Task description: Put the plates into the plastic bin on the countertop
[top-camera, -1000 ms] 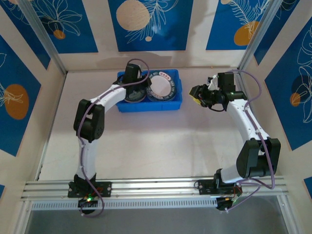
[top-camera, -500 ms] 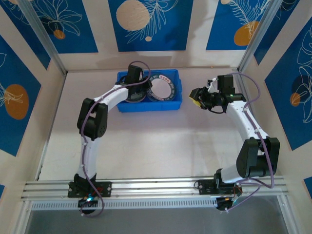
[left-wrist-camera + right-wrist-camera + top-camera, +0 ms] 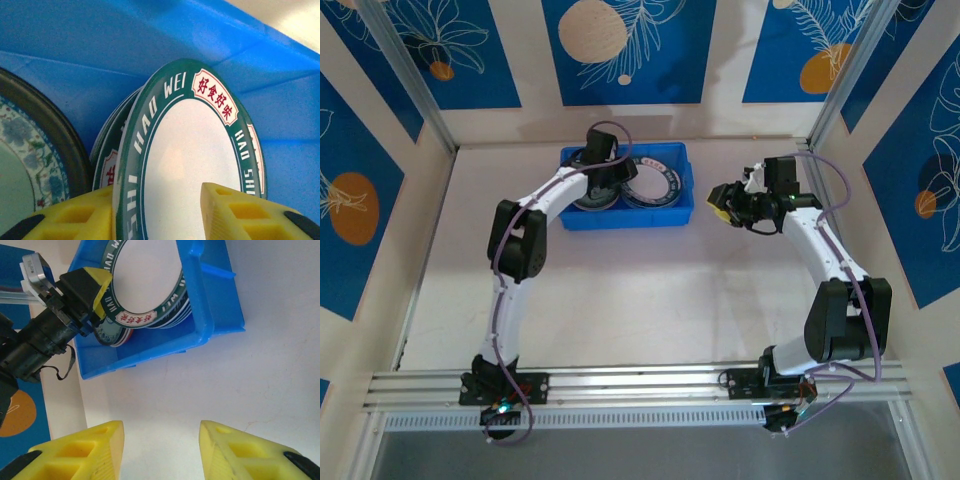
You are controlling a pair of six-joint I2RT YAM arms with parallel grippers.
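**Blue plastic bin** (image 3: 625, 218): sitting toward the back of the pale countertop (image 3: 620, 300), left of centre. It is holding plates in two groups side by side, a left group (image 3: 600, 198) and a right group (image 3: 658, 185).

**Green-rimmed plate** (image 3: 190, 150): white centre, with white lettering "HAO WEI" and a red-character label on the rim. It is lying roughly flat, face up, inside the bin. It is resting on more plates of the same pattern (image 3: 106, 150), which are stacked beneath it. Just to its left, a floral plate (image 3: 35, 150) with a dark rim is showing at the edge of the left wrist view.

**Left gripper** (image 3: 157, 192): reaching down into the bin from above, between the two groups. Its yellow fingers (image 3: 75, 215) are standing apart, released, with the green-rimmed plate's lower part showing in the gap between them. From this close I cannot be sure whether the left finger is brushing the rim.

**Right gripper** (image 3: 161, 427): hovering over bare countertop just right of the bin and pointing toward it. Its fingers are spread, with nothing between them.

**Aluminium rail** (image 3: 640, 385): running along the near edge of the countertop and carrying both arm bases.
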